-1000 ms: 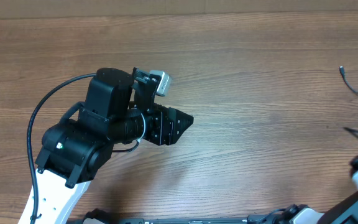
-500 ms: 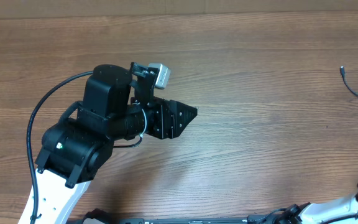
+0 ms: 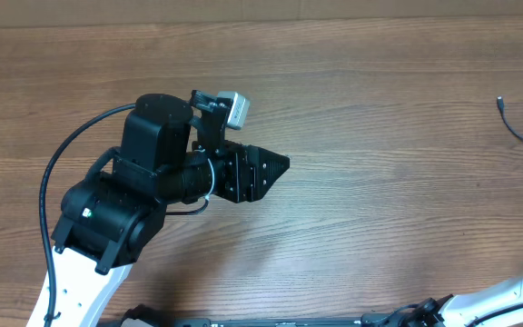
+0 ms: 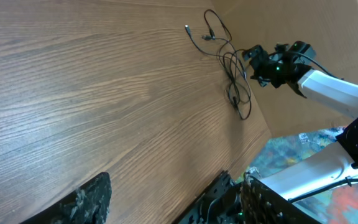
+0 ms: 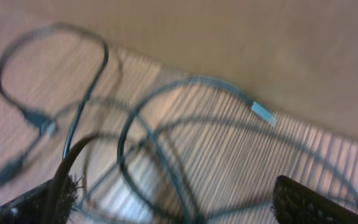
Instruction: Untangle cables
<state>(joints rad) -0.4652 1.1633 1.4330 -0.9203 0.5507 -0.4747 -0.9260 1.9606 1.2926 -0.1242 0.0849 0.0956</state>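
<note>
Over the last second the right arm had slid toward the bottom corner of the overhead view, while the left gripper (image 3: 272, 167) had edged slightly rightward and stopped. Its fingers stood wide apart over bare table (image 3: 379, 227), holding nothing. The cables (image 4: 231, 63) lay in loose overlapping loops at the table's far right edge, well apart from it. The right gripper (image 4: 263, 63) hung just beside them, fingers spread wide; its blurred wrist view showed nothing pinched. We judged the cords light, limp and prone to drag each other along, so we favoured taking hold near a free plug end, such as the pale plug (image 5: 263, 112).
</note>
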